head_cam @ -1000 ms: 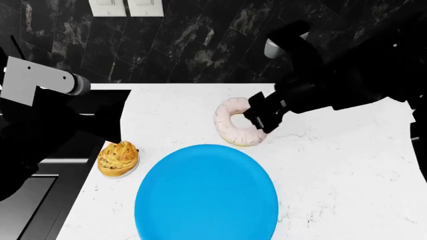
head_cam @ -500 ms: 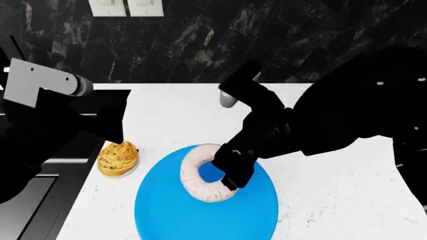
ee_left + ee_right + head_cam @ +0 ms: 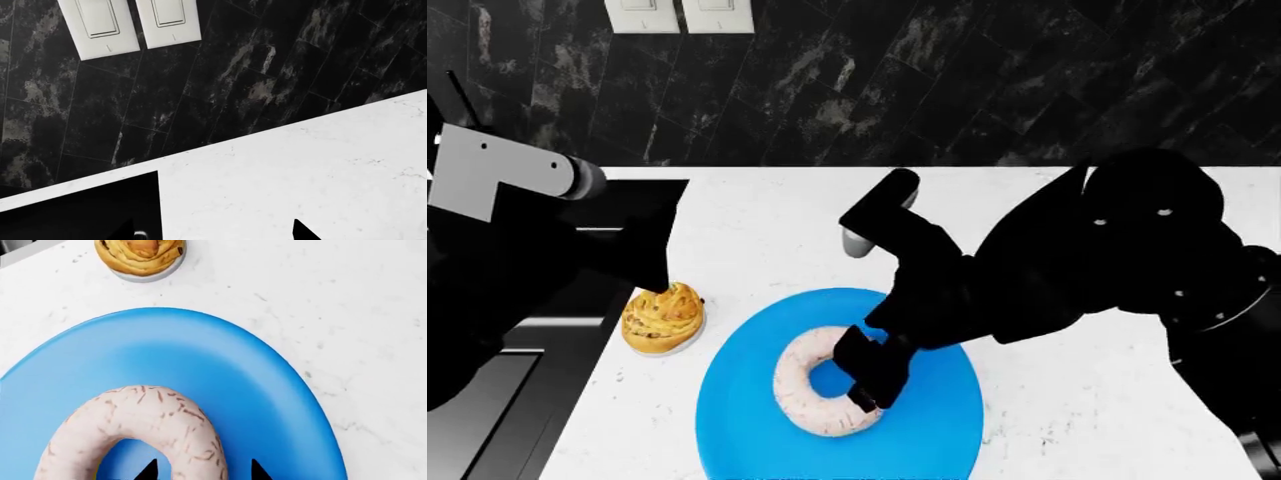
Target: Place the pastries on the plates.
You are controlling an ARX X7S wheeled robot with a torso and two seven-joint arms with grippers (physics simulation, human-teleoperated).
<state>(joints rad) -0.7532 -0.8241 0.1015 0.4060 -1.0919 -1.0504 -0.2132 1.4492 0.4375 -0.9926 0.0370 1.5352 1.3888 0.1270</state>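
Head view: right arm bent low, fingers [image 3: 869, 378] open around doughnut [image 3: 817, 386] on blue plate [image 3: 742, 420].

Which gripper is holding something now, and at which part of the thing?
Neither: the right gripper is open around one side of the doughnut's ring, one finger through the hole. The left gripper holds nothing.

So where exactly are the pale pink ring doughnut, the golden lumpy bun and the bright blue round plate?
Pale pink ring doughnut [image 3: 798, 392], head view, left side of ring.
Golden lumpy bun [image 3: 663, 318], head view, top centre.
Bright blue round plate [image 3: 220, 365], right wrist view, bare surface beyond the doughnut.
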